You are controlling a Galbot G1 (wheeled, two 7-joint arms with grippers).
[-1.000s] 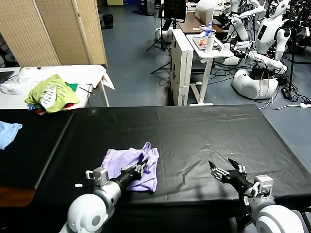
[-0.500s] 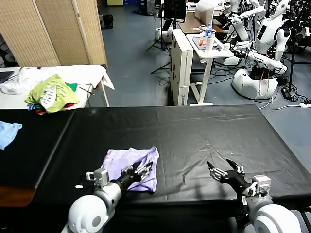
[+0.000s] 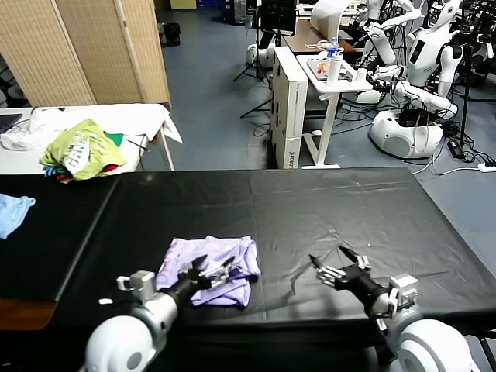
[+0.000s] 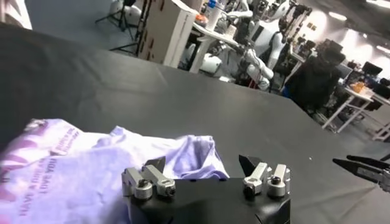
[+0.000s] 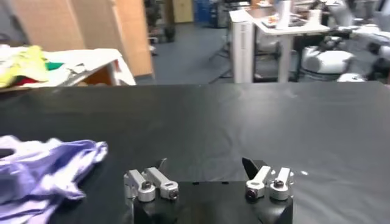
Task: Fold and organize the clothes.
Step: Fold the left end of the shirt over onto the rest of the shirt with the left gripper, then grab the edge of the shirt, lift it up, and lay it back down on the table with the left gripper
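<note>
Left hand (image 3: pixel 211 271) released over rumpled T-shirt (image 3: pixel 209 267), right hand (image 3: pixel 335 263) released beside it; regrasping risked pinching several layers, spoiling the fold.

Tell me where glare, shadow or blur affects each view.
Head view: sharp; sheen on the black table.
Left wrist view: T-shirt soft up close; bright lamps behind.
Right wrist view: the whole frame is soft; pale glare on the table; T-shirt smeared at the edge.
</note>
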